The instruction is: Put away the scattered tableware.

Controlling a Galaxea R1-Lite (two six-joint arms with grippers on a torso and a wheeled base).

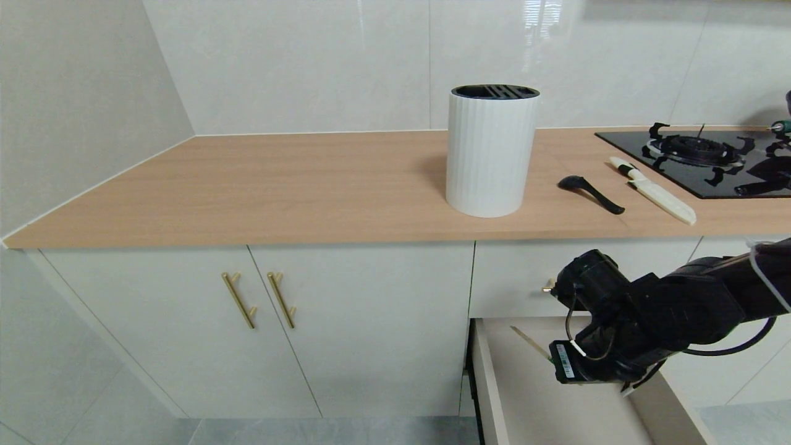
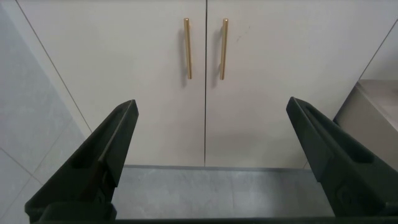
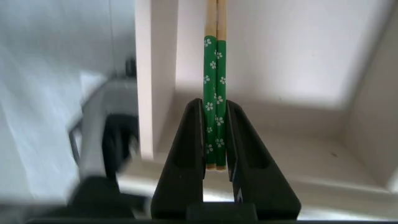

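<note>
Chopsticks (image 3: 216,74) are pinched in the right gripper (image 3: 216,107) above the open drawer (image 1: 488,371), at 5 o'clock from the holder (image 1: 491,154). A spoon (image 1: 590,191) and a knife (image 1: 655,191) lie at the holder's 3 o'clock. The left gripper (image 2: 211,106) is spread wide.

Drawer (image 1: 487,378) open from above, knife block (image 1: 492,151) standing mid-counter

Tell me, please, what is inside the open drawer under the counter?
In the drawer, the right gripper holds a pair of chopsticks above bare pale floor. The arm hides the drawer's right part.
</note>
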